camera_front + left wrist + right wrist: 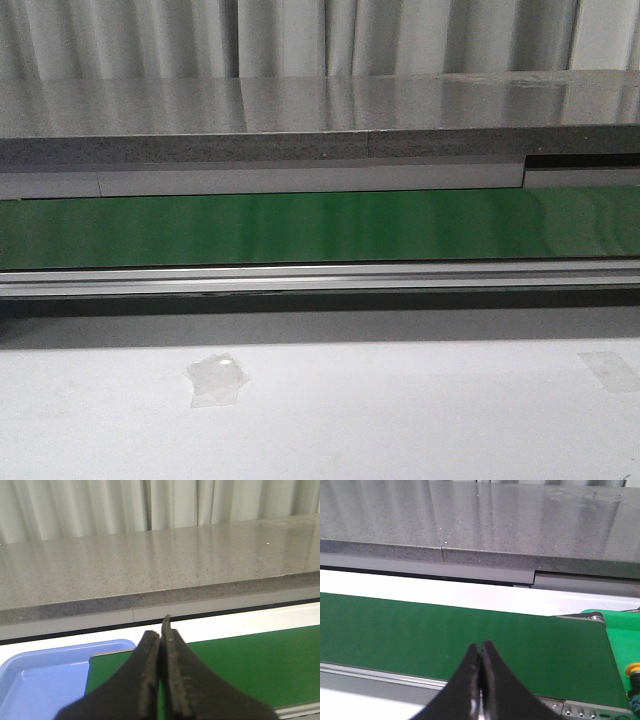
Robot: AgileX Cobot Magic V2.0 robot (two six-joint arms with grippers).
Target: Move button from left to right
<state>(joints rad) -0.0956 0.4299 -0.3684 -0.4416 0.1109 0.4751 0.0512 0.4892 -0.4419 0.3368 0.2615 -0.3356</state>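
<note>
Nearest us in the front view lay the white tabletop [400, 420] with a scrap of clear tape [217, 381] at left; beyond it ran the green conveyor belt [320, 227], bare of any part. Going left to right, our left claw [161, 645] was pressed fully closed with nothing in it, to the right of a blue tray [45, 680] at the belt's end. Our right claw [480, 652] was likewise closed and empty. The button [634, 670] showed only as a yellow cap at the edge of the right wrist view, past the belt's right end. Whether it still needed moving, we could not judge; neither claw had hold of it.
</note>
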